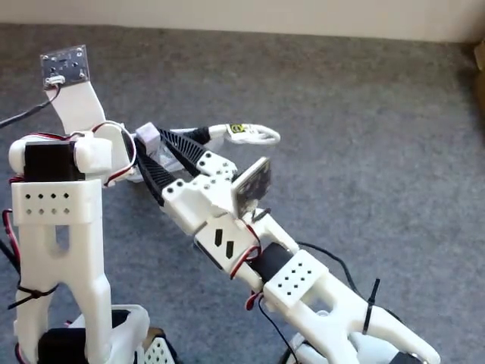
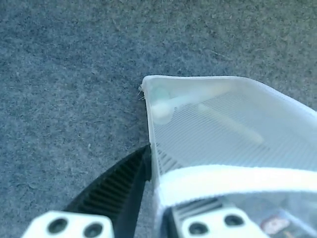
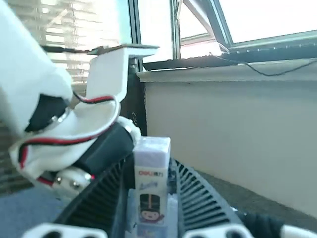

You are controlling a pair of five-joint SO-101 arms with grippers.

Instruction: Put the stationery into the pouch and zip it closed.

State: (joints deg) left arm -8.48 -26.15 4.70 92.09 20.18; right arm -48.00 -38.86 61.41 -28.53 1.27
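— Item one, the pouch?
— White mesh pouch (image 2: 223, 129). Its edge was pinched between the left gripper's (image 2: 154, 156) black fingers, over the grey carpet (image 2: 64, 74). Pale stick-shaped items (image 2: 230, 124) showed through the mesh.
— Item two?
— Sleeved eraser (image 3: 151, 188), upright. It was clamped between the right gripper's (image 3: 148, 166) ribbed fingers, raised just beside the left arm (image 3: 44, 99).
— Surroundings?
— A window (image 3: 257, 20) above a pale wall (image 3: 237, 134).
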